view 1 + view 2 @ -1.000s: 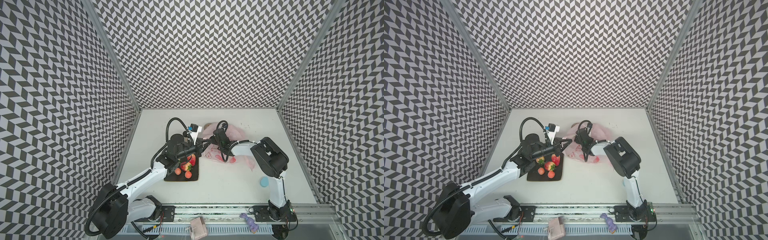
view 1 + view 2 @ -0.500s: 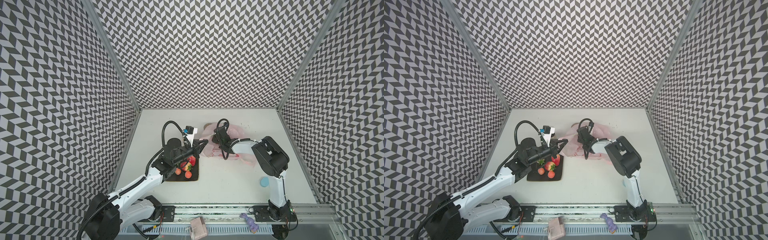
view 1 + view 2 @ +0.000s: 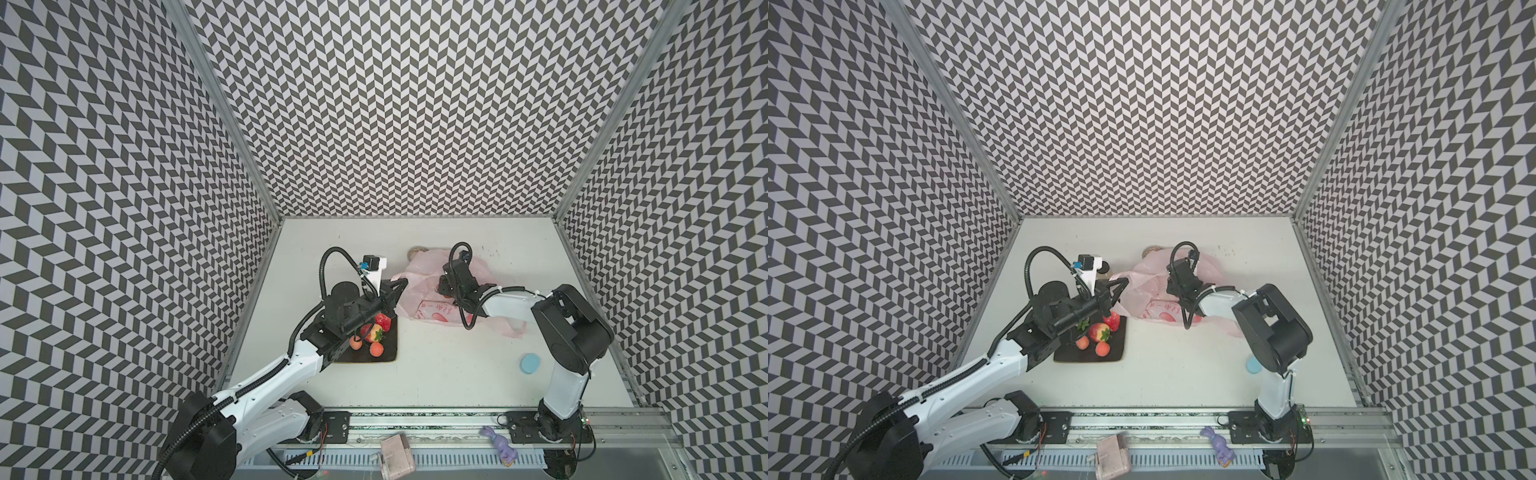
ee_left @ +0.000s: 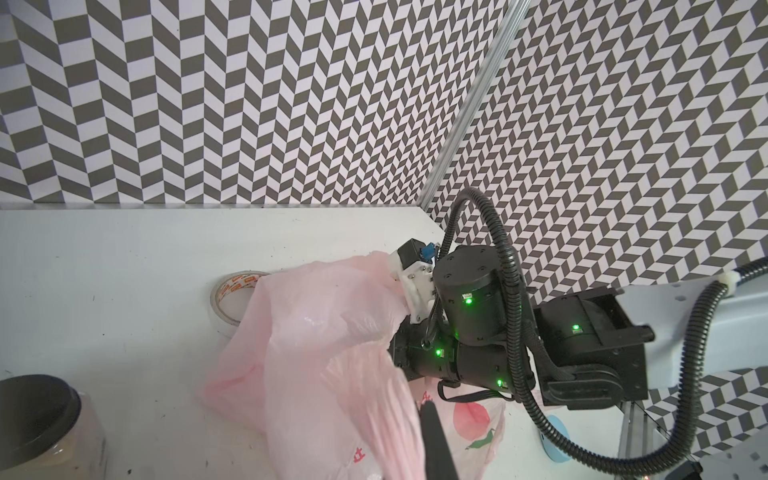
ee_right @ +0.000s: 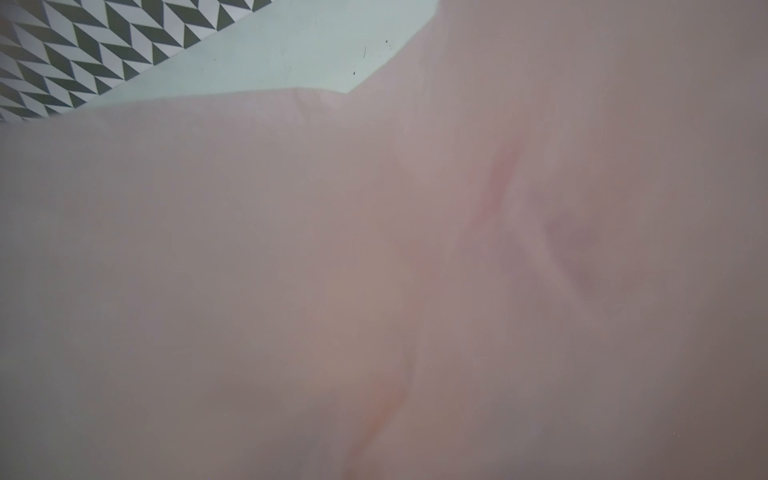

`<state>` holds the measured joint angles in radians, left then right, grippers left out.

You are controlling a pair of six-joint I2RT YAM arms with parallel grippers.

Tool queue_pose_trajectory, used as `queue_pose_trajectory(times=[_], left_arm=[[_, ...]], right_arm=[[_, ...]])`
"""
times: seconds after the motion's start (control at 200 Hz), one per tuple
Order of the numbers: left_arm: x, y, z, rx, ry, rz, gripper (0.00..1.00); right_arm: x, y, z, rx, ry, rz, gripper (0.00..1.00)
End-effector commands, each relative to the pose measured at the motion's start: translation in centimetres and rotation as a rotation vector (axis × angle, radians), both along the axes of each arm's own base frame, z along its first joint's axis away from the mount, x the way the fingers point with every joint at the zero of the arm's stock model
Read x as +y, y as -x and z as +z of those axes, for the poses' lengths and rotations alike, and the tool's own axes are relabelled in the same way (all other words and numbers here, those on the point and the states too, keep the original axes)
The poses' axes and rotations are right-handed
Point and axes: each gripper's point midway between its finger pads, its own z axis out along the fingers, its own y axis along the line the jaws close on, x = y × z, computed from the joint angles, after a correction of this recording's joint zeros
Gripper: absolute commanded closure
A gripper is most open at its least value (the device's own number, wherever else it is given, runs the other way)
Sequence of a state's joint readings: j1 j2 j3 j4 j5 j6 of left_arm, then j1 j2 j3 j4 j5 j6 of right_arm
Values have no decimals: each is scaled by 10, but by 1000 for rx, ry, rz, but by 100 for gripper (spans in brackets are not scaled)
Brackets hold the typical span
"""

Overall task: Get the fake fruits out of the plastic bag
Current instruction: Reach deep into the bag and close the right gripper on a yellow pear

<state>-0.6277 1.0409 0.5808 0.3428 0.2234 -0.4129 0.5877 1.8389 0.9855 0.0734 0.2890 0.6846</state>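
The left gripper point(image 3: 398, 286) keeps its jaws clamped on the plastic bag point(image 3: 432, 309) rim. The right gripper point(image 3: 444, 291) has shifted inside the bag, its jaws hidden. It is probably after another strawberry.

- A white table point(image 3: 436, 382) spread across the floor of the booth, marked with a few dark specks near its back edge.
- Black-and-white chevron walls point(image 3: 395, 104) closed it in on three sides.
- A black square tray point(image 3: 390, 347) lay left of centre.
- A roll of clear tape point(image 4: 237, 283) lay flat near the back.
- A clear jar point(image 4: 50, 440) with a black lid stood well apart from the tape.
- A pale blue disc point(image 3: 530, 364) lay flat towards the front right.
- A metal rail point(image 3: 415, 417) ran along the front edge.
- A small purple figure point(image 3: 500, 444) and a pinkish box point(image 3: 397, 451) lay below the rail.
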Motion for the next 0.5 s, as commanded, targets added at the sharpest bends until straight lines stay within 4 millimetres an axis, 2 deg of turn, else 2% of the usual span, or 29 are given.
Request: queue_pose_trajectory(times=[0.0,0.245,0.496], left_arm=[[-1,-1,3,-13,18,-7,100],[1,-11,0,5,36,20,100],[9,-32,-4,29,49,72,100]], right_arm=[[11,2,30,-50,-85,53,62],[23,26,90,-146,-207,183,63],[32,72,147,-244,-316,353,62]])
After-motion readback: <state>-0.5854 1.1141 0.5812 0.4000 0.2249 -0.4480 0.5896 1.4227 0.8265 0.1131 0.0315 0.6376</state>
